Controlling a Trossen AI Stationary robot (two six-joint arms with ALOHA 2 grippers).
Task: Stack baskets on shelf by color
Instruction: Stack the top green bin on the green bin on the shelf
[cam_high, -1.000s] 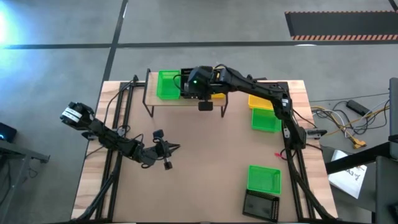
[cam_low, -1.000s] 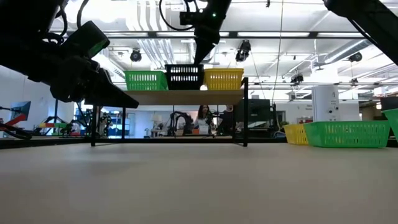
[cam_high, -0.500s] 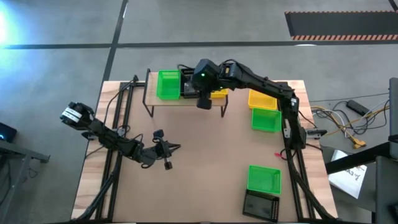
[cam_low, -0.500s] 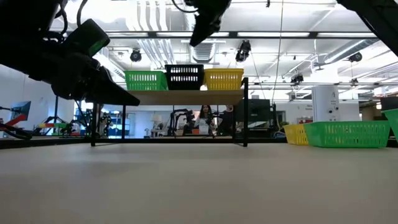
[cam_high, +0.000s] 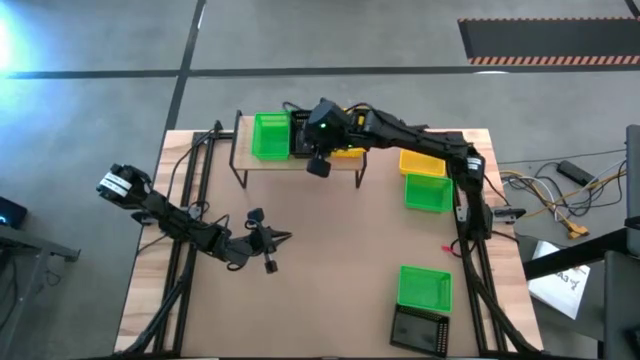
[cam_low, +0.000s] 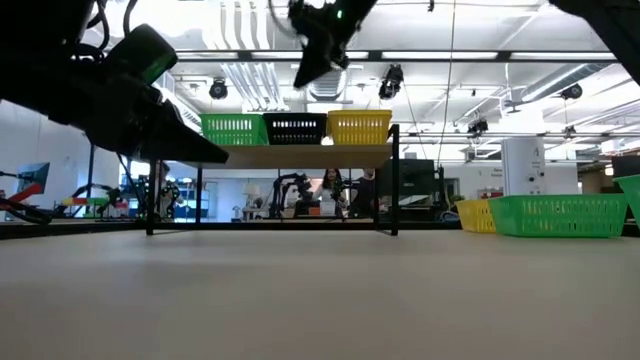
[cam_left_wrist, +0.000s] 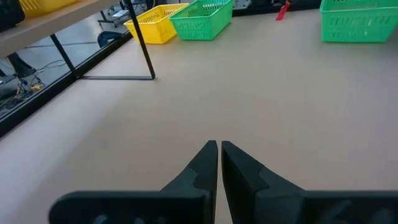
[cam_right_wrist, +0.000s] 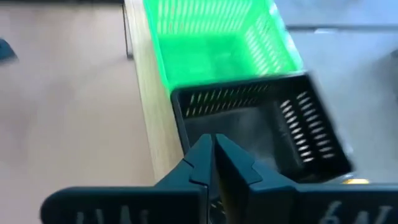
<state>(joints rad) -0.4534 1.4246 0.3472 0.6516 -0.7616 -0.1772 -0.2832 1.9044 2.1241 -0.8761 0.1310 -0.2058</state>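
Hiding most of the black basket (cam_right_wrist: 261, 134) on the shelf (cam_high: 300, 163), the right gripper (cam_high: 318, 166) hovers above, fingers clenched, empty. Green (cam_high: 268, 136), black and yellow baskets (cam_low: 359, 127) sit there, each empty. Left gripper (cam_left_wrist: 219, 163) clenched over the counter (cam_left_wrist: 261, 106).

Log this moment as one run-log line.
right gripper: shut, empty, above black basket on shelf | left gripper: shut, idle above table

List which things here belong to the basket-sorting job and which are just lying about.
Job:
- shelf
- green basket, black basket and yellow basket on the shelf
- yellow basket, two green baskets and black basket on the table
- right gripper, above the shelf

Lying about:
- cables beside the table
- small red item
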